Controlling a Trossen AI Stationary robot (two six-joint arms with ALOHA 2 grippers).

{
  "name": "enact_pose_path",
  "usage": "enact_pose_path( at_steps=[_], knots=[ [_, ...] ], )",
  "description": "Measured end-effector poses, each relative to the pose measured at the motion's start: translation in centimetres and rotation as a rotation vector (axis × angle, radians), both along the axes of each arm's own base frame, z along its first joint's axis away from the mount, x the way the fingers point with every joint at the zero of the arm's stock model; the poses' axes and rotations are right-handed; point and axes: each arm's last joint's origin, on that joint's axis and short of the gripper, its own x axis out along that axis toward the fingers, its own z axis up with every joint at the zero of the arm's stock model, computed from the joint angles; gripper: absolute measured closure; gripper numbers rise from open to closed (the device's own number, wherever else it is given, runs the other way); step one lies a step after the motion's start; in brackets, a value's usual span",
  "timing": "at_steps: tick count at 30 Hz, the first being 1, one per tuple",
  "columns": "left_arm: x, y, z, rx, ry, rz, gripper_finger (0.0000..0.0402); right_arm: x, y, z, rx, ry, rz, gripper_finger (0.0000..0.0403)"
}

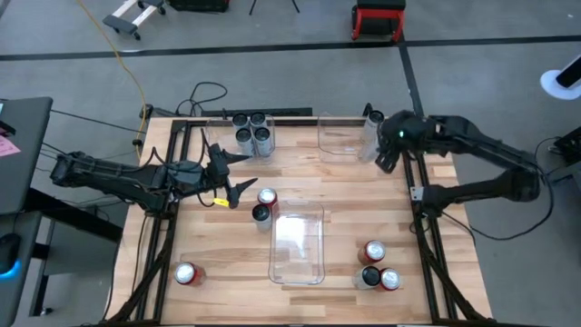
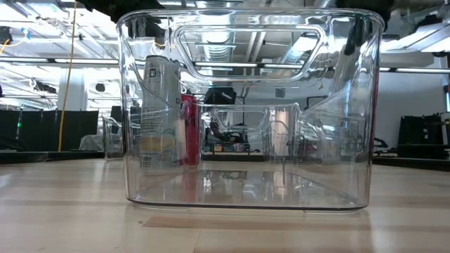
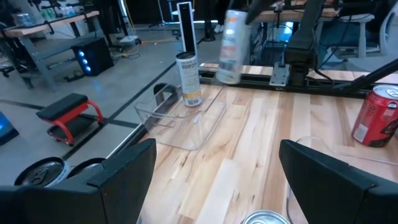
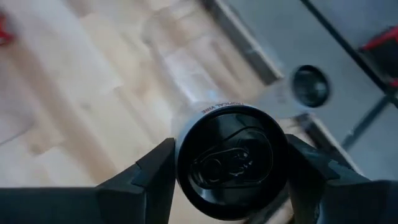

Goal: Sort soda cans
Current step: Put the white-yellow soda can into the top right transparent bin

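So, right gripper (image 4: 227, 165) clamped on a silver can (image 4: 231, 158), over the far-right bin (image 1: 340, 145) | left gripper (image 1: 238, 173) spread wide, empty, near the red can (image 1: 267, 197) mid-surface | cans look light, slick, dentable: grab mid-body

Four cans (image 1: 252, 133) stand in the bin (image 1: 238, 136) near the table's (image 1: 345, 195) far edge, left of a second bin (image 1: 341, 136) holding one can (image 1: 373, 118). A third bin (image 1: 298, 243) sits mid-table, two cans (image 1: 264, 204) at its far-left corner. Three cans (image 1: 377, 266) cluster to its right and one can (image 1: 187, 273) sits near the front-left corner; a further can (image 4: 231, 160), apparently tilted, is held in the right gripper near the second bin.
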Motion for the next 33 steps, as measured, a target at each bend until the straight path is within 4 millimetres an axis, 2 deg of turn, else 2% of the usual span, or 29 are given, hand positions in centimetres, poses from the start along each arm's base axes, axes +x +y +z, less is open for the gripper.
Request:
enact_pose_path(
  at_steps=[5,9,16,21,27,33],
  knots=[
    [0.0,0.0,0.0,0.002,0.001,0.0,0.0066,-0.2,-2.2,0.2,-0.051,0.002,-0.058,0.0171],
    [0.0,0.0,0.0,0.001,0.0,-0.001,0.0066,0.3,-3.7,-0.2,-0.043,0.016,-0.055,0.0171],
    [0.0,0.0,0.0,0.005,0.003,-0.001,0.0066,0.9,-5.9,-2.5,0.012,0.076,-0.066,0.0171],
    [0.0,0.0,-0.2,0.006,0.024,-0.001,0.0066,0.1,-7.4,-3.8,0.048,0.059,-0.098,0.0171],
    [0.0,0.0,-0.2,0.013,0.023,0.0,0.0066,-1.0,-8.3,-5.2,0.098,0.086,-0.135,0.0172],
    [0.0,0.0,-0.1,0.014,0.012,0.004,0.0066,-1.1,-8.7,-6.4,0.102,0.086,-0.131,0.0172]
  ],
)
